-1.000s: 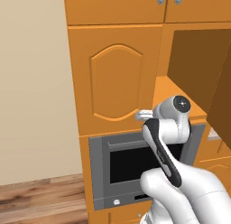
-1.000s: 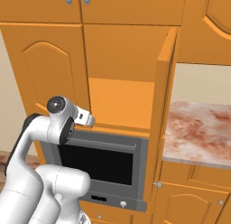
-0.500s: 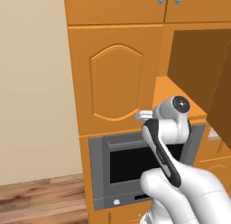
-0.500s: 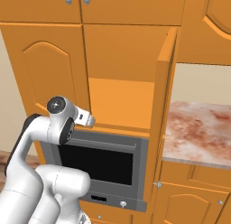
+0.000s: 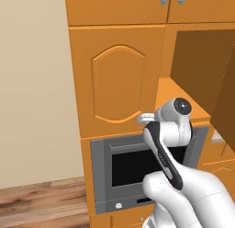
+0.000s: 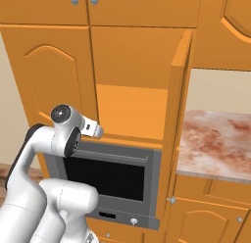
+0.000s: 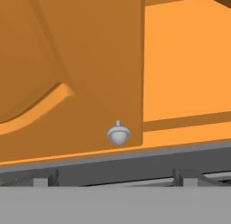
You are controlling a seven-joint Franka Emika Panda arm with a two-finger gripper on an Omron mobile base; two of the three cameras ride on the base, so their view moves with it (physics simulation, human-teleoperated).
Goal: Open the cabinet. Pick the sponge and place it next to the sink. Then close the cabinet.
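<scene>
Gripper itself is hard to make out in the base views, hidden behind the robot's wrist; going by how wide it stands, the jaws are spread apart with nothing between them. From the hand view it points at the lower corner of the closed left door (image 7: 72,69) of the cabinet (image 6: 132,65), just short of the small round silver knob (image 7: 118,135) there.

Cabinet: big orange wooden cupboard, two tall doors with arched raised panels. Left door shut flat; right door (image 6: 179,114) swung out, standing edge-on in the right base view. Inside, an orange shelf (image 6: 130,109) and orange back wall, bare where it shows. Sponge cannot be made out on the visible part of the shelf.

White arm (image 5: 170,130) sits folded in front of the cupboard, elbow and wrist at about the height of the shelf's front edge, blocking part of the opening in the left base view.

Around it: grey oven (image 6: 115,176) with dark glass door right below the cupboard, its top edge showing as a grey strip in the hand view. Two shorter orange doors (image 5: 170,6) with silver knobs above. Speckled reddish stone counter (image 6: 215,139) to the right of the open door, more orange doors beneath it. Beige wall (image 5: 32,84) and wood floor (image 5: 41,199) to the left.
</scene>
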